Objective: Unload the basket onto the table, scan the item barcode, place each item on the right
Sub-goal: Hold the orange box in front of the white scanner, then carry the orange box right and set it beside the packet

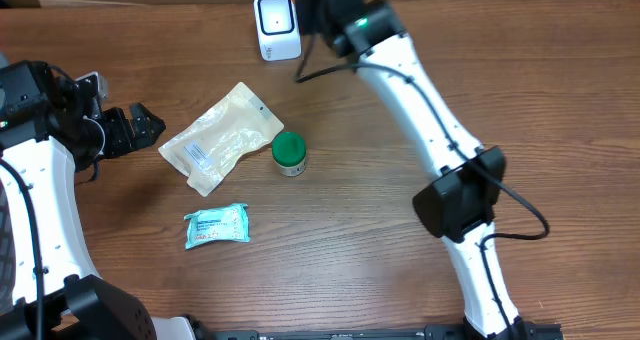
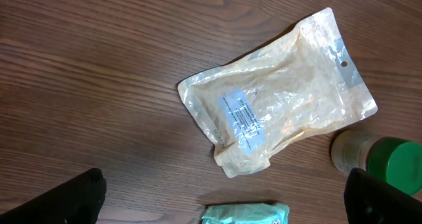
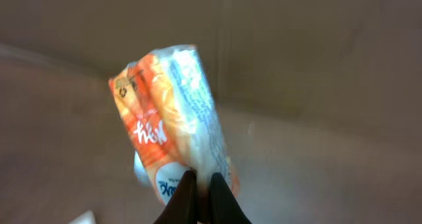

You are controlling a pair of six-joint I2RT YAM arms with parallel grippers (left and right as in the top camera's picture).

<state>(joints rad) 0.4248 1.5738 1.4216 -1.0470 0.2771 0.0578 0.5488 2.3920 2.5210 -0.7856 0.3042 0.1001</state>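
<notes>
While the right gripper (image 3: 203,196) pinches the orange packet (image 3: 173,118) by one end, holding it close to the white scanner (image 1: 277,25) at the far edge of the desk (image 1: 350,260), the left gripper (image 1: 148,127) hangs spread wide near the clear pouch (image 2: 277,118).

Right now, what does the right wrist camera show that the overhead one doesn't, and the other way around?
Right wrist only: the right gripper shut on the end of the orange packet, with its print visible. Overhead only: the white scanner, tan pouch, green-lidded jar, teal packet and the open left gripper. Both: the orange packet, though overhead catches just a sliver at the top edge.
</notes>
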